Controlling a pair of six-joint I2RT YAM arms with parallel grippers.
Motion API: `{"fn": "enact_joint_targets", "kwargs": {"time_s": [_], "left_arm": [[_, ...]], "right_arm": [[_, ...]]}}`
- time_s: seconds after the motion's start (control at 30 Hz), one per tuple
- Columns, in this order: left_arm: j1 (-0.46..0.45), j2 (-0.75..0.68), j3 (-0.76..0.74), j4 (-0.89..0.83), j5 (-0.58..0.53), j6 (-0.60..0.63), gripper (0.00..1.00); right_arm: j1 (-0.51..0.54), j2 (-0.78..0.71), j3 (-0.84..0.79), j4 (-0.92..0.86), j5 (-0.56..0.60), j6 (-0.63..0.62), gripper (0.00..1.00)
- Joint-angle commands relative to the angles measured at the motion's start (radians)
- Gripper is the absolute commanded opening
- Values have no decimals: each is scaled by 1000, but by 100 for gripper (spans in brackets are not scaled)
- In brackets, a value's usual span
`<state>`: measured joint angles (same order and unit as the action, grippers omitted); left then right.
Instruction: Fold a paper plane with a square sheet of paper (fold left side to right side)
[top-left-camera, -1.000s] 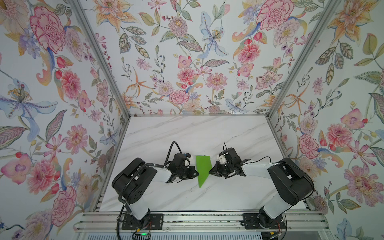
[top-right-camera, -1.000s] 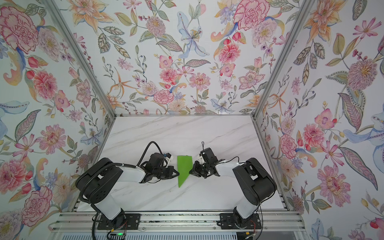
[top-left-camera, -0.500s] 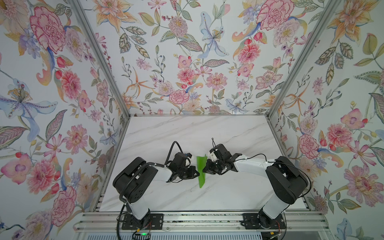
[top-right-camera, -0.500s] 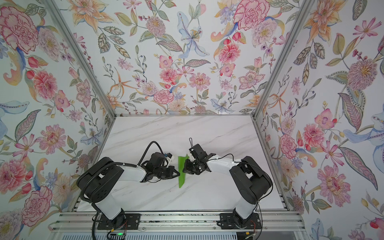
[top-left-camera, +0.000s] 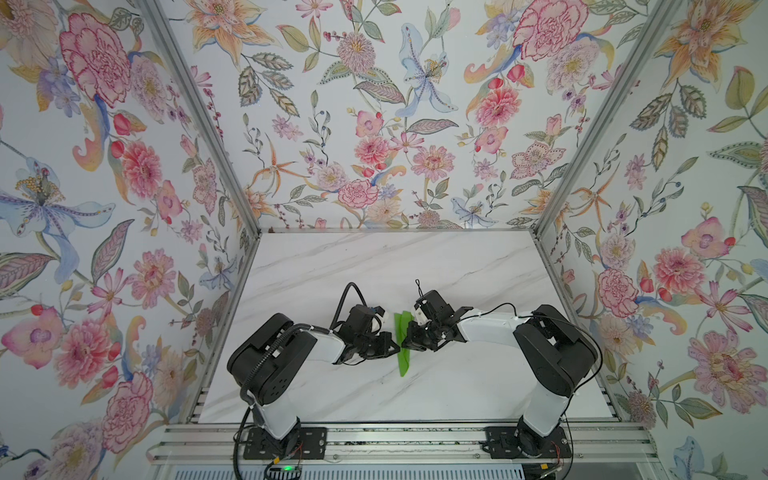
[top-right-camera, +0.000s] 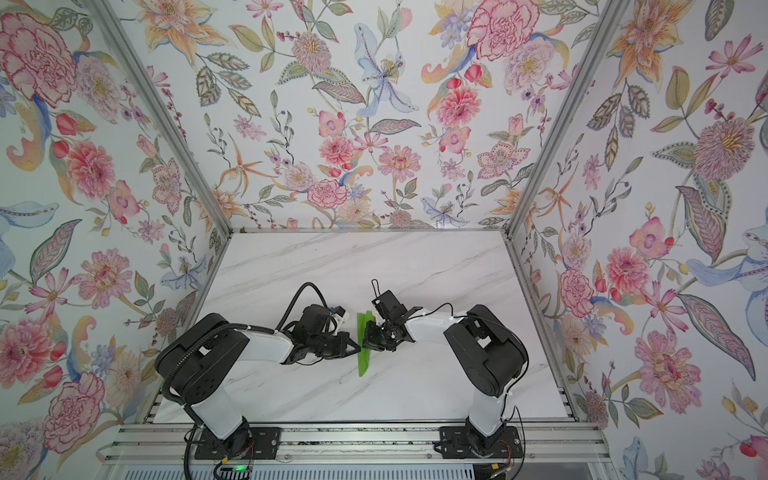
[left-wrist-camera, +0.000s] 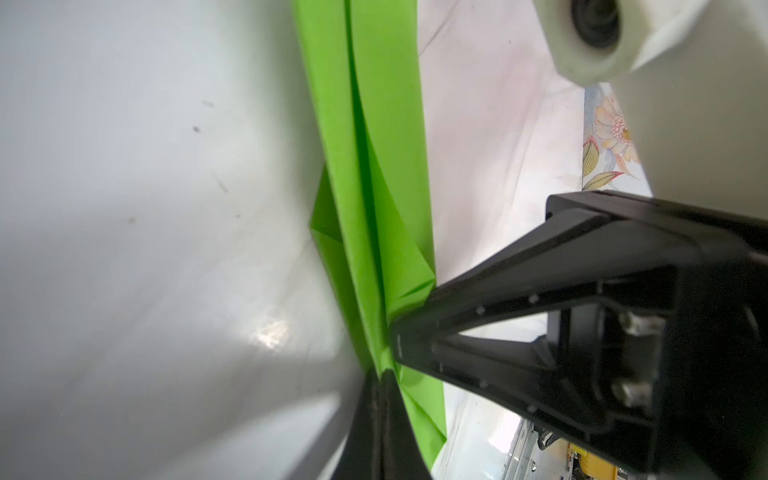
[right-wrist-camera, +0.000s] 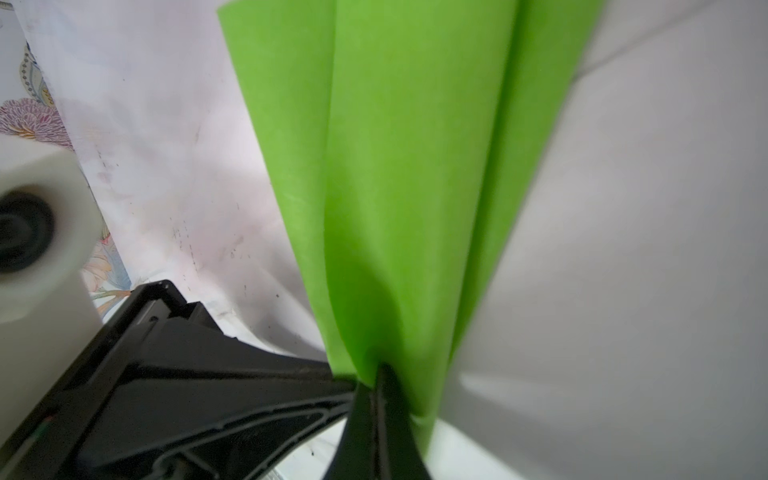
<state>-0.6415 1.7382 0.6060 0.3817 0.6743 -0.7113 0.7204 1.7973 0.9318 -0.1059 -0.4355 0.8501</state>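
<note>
- Paper plane (top-left-camera: 403, 360) (top-right-camera: 363, 366) lies on the table (top-left-camera: 374, 266), about midway left to right and nearer the front edge than the back wall. Its long axis runs front to back.
- Left gripper (top-left-camera: 395, 346) is just left of it and right gripper (top-left-camera: 406, 343) just right. Both sets of tips touch its mid-length, facing each other.
- Left arm base (top-left-camera: 286, 442) and right arm base (top-left-camera: 525, 442) sit before the table's front edge, well apart.

A thin, bright green sheet of paper (top-left-camera: 402, 365) (top-right-camera: 363, 365) is stretching front to back near the front middle of the white marble table (top-left-camera: 374, 266), folded into a long narrow strip tapering toward its near end. In the wrist views its layers (left-wrist-camera: 374, 166) (right-wrist-camera: 415, 166) are bunching along a lengthwise crease and fanning apart farther out.
</note>
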Motion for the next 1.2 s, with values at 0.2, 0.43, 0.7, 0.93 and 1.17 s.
{"fn": "enact_joint_targets", "kwargs": {"time_s": [0.2,0.43,0.7,0.93,1.17], "left_arm": [[-10,41,-3,-76,-16,24,0],[-9,36,-2,-79,-24,24,0],[20,-36,0,-153,-92,49,8],[70,-117,10,-229,-129,81,16],[71,-42,41,-200,-98,69,0]], "right_arm": [[-2,29,30,42,-2,14,0],[-6,56,13,70,-8,16,0],[-6,68,-23,117,2,66,0],[17,51,-65,153,53,169,0],[59,35,-70,181,92,204,0]]}}
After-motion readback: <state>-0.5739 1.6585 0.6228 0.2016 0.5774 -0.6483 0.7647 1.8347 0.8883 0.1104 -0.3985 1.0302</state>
